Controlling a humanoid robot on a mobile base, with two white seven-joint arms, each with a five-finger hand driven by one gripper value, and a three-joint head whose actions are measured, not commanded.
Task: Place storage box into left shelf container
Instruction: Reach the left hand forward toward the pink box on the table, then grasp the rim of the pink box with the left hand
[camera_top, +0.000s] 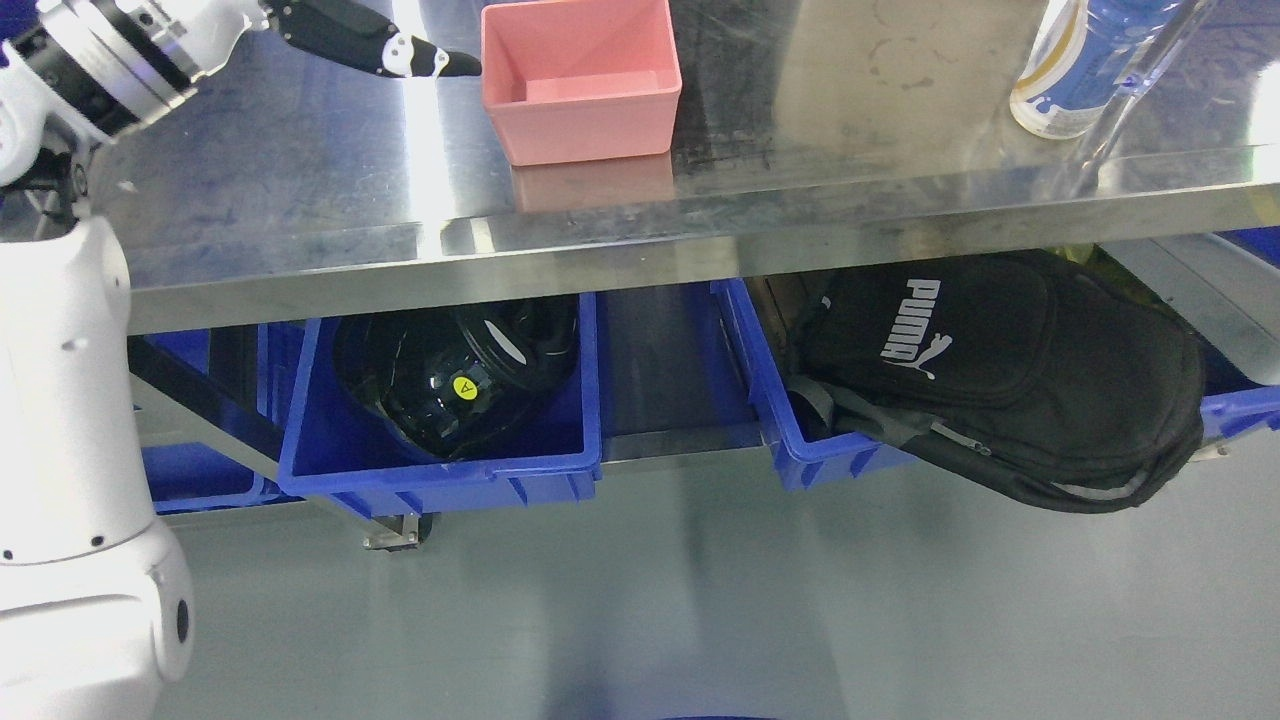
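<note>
A pink open storage box (580, 80) stands upright on the steel table top (330, 180), near its front edge. My left hand (375, 45) reaches in from the upper left, its black fingers stretched out and pointing at the box's left wall, a short gap away, holding nothing. Under the table, the left blue shelf container (450, 470) holds a black helmet-like object (455, 375) with a yellow sticker. My right hand is out of view.
A second blue container (800, 440) on the right holds a black backpack (1000, 370) that hangs over its edge. A bottle (1070, 65) stands at the table's front right. Another blue bin (200, 480) sits at the far left. Grey floor lies below.
</note>
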